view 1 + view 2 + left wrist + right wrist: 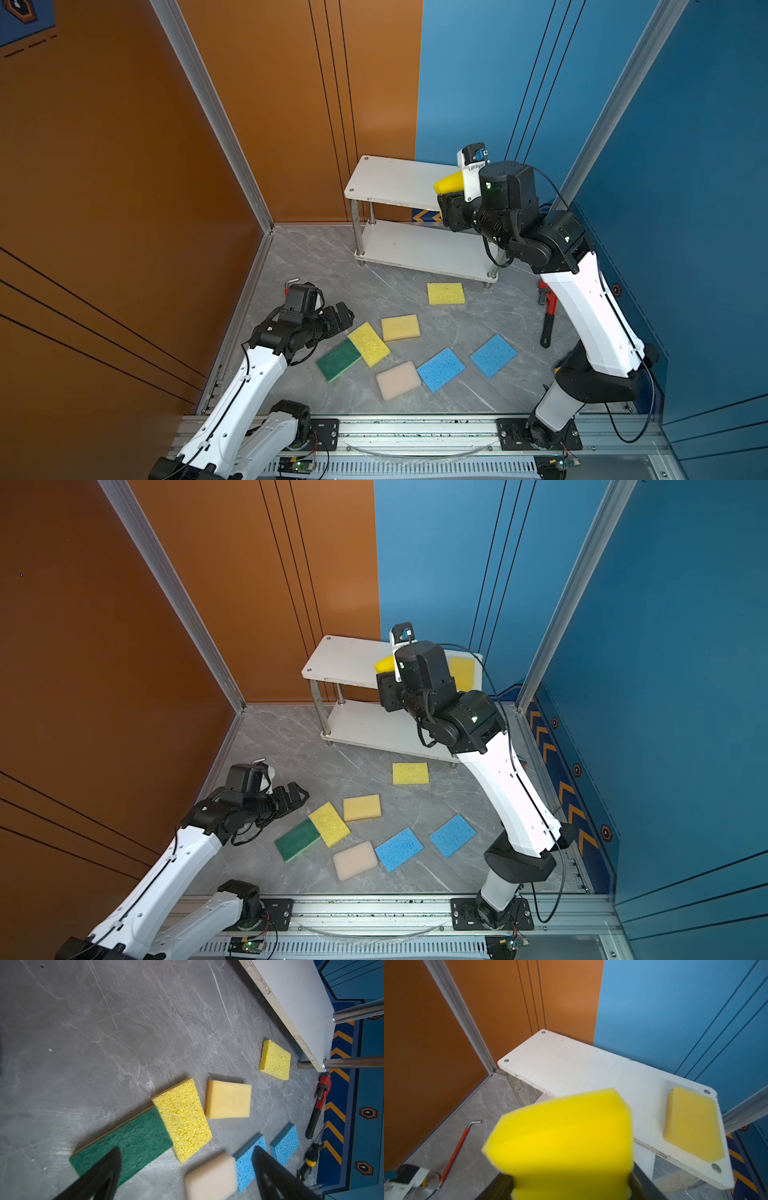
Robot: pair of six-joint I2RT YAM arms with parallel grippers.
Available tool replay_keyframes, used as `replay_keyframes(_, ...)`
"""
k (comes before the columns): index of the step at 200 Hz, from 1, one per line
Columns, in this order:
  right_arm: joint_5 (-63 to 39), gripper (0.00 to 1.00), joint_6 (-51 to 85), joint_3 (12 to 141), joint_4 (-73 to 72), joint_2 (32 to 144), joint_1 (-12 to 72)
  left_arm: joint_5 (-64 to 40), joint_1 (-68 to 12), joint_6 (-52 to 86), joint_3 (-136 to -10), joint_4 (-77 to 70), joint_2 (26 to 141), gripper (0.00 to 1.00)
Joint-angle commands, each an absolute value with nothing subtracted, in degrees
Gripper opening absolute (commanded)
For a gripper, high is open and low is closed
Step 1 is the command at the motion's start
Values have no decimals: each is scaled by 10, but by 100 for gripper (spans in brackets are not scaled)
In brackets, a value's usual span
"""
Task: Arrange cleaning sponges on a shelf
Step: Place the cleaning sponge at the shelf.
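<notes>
Grey marble-patterned counter (311, 266), white two-tier chrome-post shelf (386, 183) standing on it, thick yellow foam sponge (461, 672) on the top board's end, seven loose flat sponges (400, 327) and red pipe wrench (546, 311) on the counter.

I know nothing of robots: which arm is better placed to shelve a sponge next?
Right: the right gripper holds a yellow sponge at the shelf's top board. The left gripper is open, empty, by the floor sponges.
</notes>
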State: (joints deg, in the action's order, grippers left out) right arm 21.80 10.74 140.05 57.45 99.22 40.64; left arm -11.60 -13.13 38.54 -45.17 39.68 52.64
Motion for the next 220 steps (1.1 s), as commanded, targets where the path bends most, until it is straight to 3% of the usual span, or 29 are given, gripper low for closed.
replay_keyframes(1,248,65,177,1422,594,1037,362,-132,-138,368,-468,387,523,98)
replay_keyframes(73,171,65,251,1445,593,1096,261,-132,-133,382,-425,389,474,98)
replay_keyframes(220,151,72,283,1480,571,1174,245,-135,-119,379,-415,410,456,98)
